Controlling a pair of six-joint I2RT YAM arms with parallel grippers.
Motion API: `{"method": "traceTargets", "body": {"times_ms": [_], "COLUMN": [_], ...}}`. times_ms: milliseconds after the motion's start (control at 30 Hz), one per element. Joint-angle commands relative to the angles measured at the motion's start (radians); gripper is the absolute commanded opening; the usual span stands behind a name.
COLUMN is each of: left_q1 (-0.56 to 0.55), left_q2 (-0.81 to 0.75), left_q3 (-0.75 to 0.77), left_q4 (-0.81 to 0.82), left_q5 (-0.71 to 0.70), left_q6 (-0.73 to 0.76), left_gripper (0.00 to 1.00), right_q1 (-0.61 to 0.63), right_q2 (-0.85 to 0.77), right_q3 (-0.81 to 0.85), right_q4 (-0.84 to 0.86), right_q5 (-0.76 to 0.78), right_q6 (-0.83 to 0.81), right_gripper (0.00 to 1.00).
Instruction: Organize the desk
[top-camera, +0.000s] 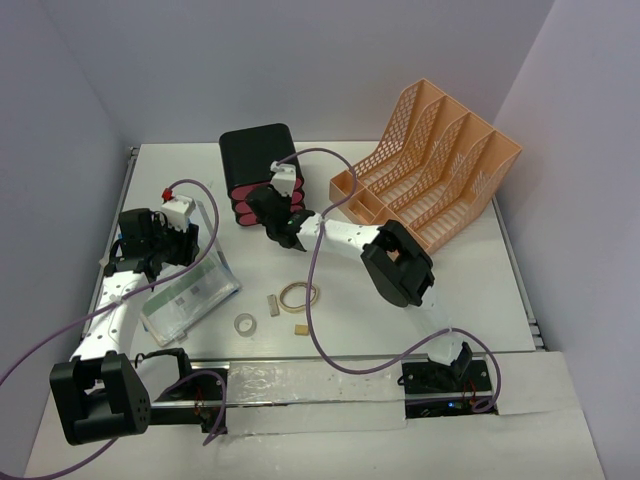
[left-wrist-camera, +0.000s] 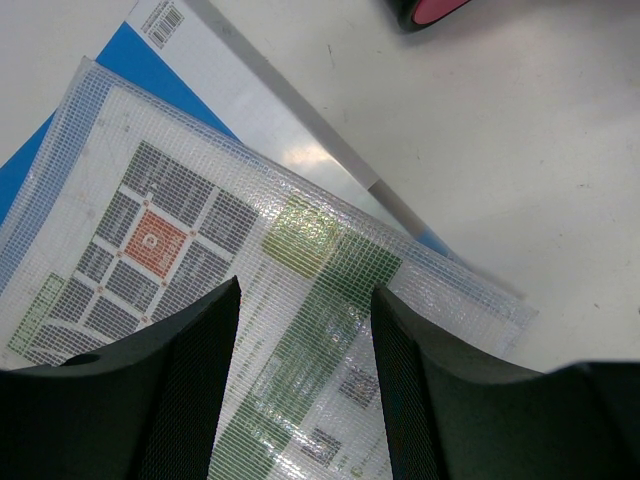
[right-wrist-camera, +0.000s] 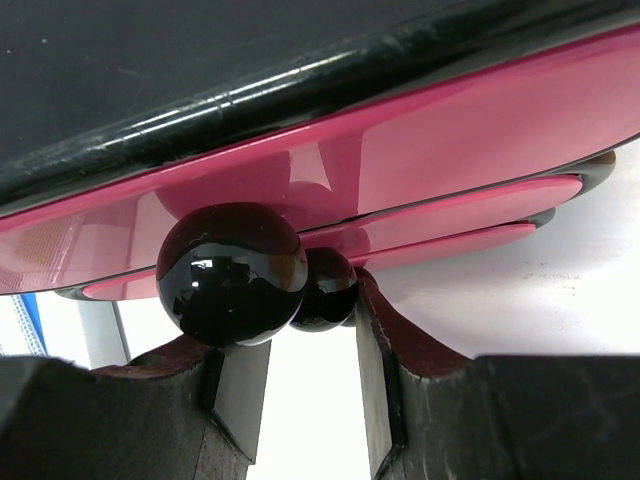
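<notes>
The white desk (top-camera: 480, 300) holds a black drawer box (top-camera: 255, 160) with pink drawers at the back. My right gripper (top-camera: 275, 210) is at its front. In the right wrist view the pink drawer fronts (right-wrist-camera: 450, 130) fill the top, with two black round knobs. The smaller knob (right-wrist-camera: 326, 290) lies between the tips of my right gripper (right-wrist-camera: 312, 322), whose jaws stand apart. The bigger knob (right-wrist-camera: 230, 275) hides the left tip. My left gripper (left-wrist-camera: 305, 292) hangs open over a clear mesh pouch (left-wrist-camera: 200, 230) of printed sheets, holding nothing.
A peach mesh file rack (top-camera: 430, 170) stands at the back right. A tape roll (top-camera: 245, 323), a rubber band (top-camera: 298, 295) and two small blocks (top-camera: 272, 304) lie near the front middle. A blue folder (left-wrist-camera: 150, 70) lies under the pouch (top-camera: 190, 295). Purple cables loop over the desk.
</notes>
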Motion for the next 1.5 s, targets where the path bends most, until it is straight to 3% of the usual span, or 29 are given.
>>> {"method": "traceTargets", "body": {"times_ms": [0,167,667,833,933,1133,1367,1467], "left_q1": [0.007,0.007,0.008,0.008,0.008,0.008,0.008,0.008], "left_q2": [-0.011,-0.013,-0.019,-0.023,-0.028,-0.032,-0.031,-0.031], "left_q3": [0.011,0.011,0.013,0.017,0.016,0.021,0.02,0.02], "left_q4": [0.013,0.013,0.011,0.005,0.004,-0.006,-0.003,-0.003], "left_q5": [0.024,0.023,0.025,0.025,0.024,0.026,0.032,0.034], "left_q6": [0.016,0.016,0.016,0.013,0.014,0.015,0.016,0.017], "left_gripper": [0.62,0.62,0.62,0.62,0.62,0.62,0.62,0.62], "right_q1": [-0.014,0.012,0.14,0.154,0.155,0.169,0.261,0.298], "right_q2": [-0.042,-0.064,-0.274,-0.304,-0.3,-0.297,-0.372,-0.446], "right_q3": [-0.025,-0.057,-0.404,-0.439,-0.438,-0.397,-0.426,-0.476], "right_q4": [0.028,0.036,0.065,0.064,0.065,0.001,-0.11,-0.158], "right_q5": [0.038,0.054,0.074,0.071,0.063,0.074,0.149,0.086], "right_q6": [0.001,-0.01,0.061,0.066,0.06,0.039,0.024,-0.019], "right_gripper": [0.14,0.07,0.07,0.09,0.16,0.5,0.58,0.6]}}
